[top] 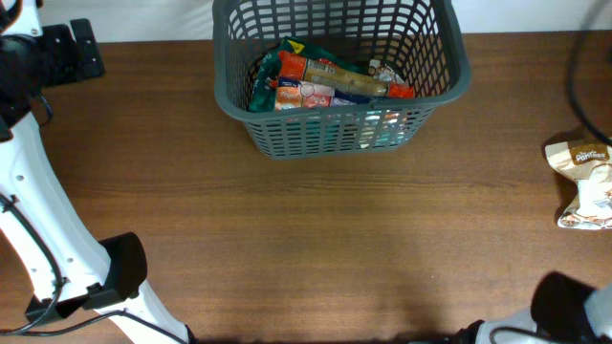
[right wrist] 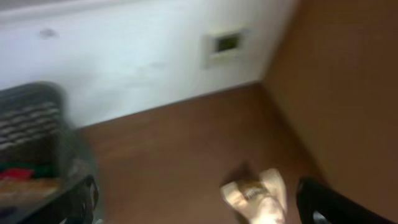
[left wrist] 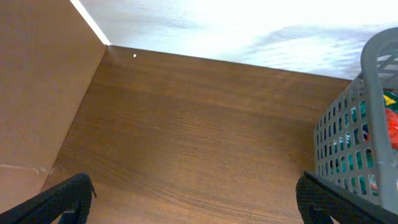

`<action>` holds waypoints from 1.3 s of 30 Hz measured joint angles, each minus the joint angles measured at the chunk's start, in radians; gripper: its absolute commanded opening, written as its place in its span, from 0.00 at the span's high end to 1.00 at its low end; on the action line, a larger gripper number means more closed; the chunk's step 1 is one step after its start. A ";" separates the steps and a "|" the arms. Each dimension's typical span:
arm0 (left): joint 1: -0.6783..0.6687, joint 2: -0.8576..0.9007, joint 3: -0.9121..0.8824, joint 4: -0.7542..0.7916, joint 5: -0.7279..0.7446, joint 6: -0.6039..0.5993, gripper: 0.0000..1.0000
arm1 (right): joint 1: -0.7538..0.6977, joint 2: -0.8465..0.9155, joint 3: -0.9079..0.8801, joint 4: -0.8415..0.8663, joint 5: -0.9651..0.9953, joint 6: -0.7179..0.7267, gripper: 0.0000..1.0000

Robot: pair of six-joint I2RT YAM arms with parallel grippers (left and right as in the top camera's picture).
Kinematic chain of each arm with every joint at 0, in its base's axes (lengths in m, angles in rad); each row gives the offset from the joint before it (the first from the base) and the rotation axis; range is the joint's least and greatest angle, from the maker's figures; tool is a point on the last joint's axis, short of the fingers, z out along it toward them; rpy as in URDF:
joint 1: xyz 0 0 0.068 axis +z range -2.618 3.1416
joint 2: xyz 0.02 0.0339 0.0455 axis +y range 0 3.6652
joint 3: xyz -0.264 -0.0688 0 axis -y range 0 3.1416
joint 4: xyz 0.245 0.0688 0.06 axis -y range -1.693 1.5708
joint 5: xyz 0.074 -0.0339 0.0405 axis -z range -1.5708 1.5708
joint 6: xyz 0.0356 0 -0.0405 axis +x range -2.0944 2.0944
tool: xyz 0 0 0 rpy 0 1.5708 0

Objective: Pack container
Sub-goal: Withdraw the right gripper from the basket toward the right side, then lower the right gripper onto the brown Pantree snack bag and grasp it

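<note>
Packing looks well along. The basket (top: 339,81) sits at the far middle of the worktop (top: 306,248) and already holds a heap of coloured packets (top: 325,81). One loose packet (top: 583,182), pale with a brown label, lies well apart near the right edge. By my reading, the step in hand is fetching that one.

The right claw (right wrist: 199,202) is released, jaws spread wide with nothing between them. Its camera looks down on the loose packet just ahead and a little right of centre. That view is blurred, so I cannot tell how the packet's folds lie. The next move calls for lowering the right claw over the packet and closing across its crumpled body. It must then lift high enough to clear the thick rim before letting go above the heap.

The left claw (left wrist: 196,202) is likewise released and empty. It hangs over bare wood toward the far left corner, with the basket's slotted wall at the right of its view. I would judge it has no part to play unless the basket needs steadying.

The worktop is dark brown wood grain, matt. Behind it stands a white wall with a small wall plate (right wrist: 227,42) — brown panels (left wrist: 37,93) close in the sides.
</note>
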 measured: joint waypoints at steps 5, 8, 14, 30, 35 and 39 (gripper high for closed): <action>0.000 0.000 0.000 0.000 0.000 0.000 0.01 | -0.200 -0.064 -0.327 0.151 -0.020 0.016 0.01; 0.000 0.000 0.000 0.000 0.000 0.000 0.01 | -0.238 -0.016 -0.538 0.257 -0.023 0.018 0.01; 0.000 0.000 0.000 0.000 0.000 0.000 0.01 | -0.241 0.210 -0.776 0.348 -0.009 0.017 0.17; 0.000 0.000 0.000 0.000 0.000 0.000 0.01 | -0.188 0.412 -0.780 0.382 0.320 -0.117 0.17; 0.000 0.000 0.000 0.000 0.000 0.000 0.01 | -0.190 0.423 -0.805 0.373 0.324 -0.179 0.14; 0.000 0.000 0.000 0.000 0.000 0.000 0.01 | -0.190 0.423 -0.838 0.396 0.325 -0.248 0.15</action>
